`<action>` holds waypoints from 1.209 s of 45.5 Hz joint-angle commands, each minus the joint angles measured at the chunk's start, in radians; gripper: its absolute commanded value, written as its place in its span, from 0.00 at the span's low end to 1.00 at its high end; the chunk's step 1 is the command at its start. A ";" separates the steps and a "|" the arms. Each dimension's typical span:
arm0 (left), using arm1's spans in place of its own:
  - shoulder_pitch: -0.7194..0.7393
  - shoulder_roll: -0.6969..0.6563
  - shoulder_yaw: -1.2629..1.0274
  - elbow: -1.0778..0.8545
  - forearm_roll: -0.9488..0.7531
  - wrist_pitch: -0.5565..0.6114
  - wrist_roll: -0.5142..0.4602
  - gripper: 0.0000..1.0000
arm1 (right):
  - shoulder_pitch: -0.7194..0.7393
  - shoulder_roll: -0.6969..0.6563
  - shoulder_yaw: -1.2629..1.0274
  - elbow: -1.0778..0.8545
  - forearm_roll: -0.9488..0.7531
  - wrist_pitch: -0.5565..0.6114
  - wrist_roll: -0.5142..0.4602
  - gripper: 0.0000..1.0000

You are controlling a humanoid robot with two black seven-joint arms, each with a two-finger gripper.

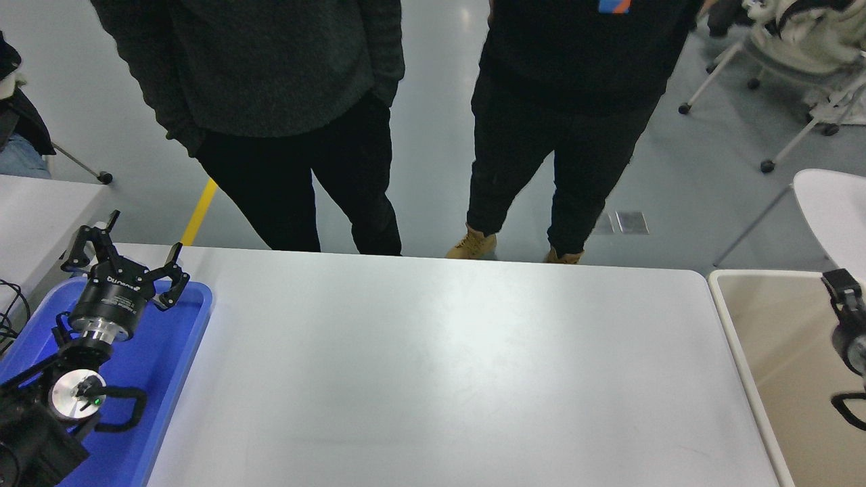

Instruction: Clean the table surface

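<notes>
Right gripper, state unclear, hangs over the beige bin; left gripper, released, over the blue tray beside the white bench.

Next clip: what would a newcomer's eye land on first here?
The wide white table surface fills the middle. The left gripper hangs open over the blue tray at lower left. Two people in dark clothes stand at the far edge, and a beige bin sits at right.

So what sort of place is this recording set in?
Probably a robotics lab or test room: a white table with a blue tray and a beige bin beside it, two people standing watching, and wheeled office chairs on a grey floor.
</notes>
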 commanded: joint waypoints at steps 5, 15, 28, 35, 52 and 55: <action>0.000 0.000 0.000 0.000 0.000 0.000 0.000 1.00 | -0.019 0.075 0.297 0.245 0.259 0.006 0.002 1.00; 0.000 0.000 0.000 0.000 0.000 0.000 0.000 1.00 | -0.062 0.235 0.440 0.245 0.290 0.006 0.004 1.00; 0.000 0.000 0.000 -0.001 0.000 0.000 0.000 1.00 | -0.108 0.358 0.534 0.247 0.290 0.013 0.067 1.00; 0.000 0.000 0.000 0.000 0.000 0.000 0.000 1.00 | -0.116 0.376 0.523 0.247 0.287 0.017 0.090 1.00; 0.000 0.000 0.000 0.000 0.000 0.000 0.000 1.00 | -0.119 0.381 0.436 0.247 0.144 0.030 0.163 1.00; 0.000 0.000 0.000 -0.001 0.000 0.000 0.000 1.00 | -0.117 0.385 0.426 0.247 0.133 0.030 0.168 1.00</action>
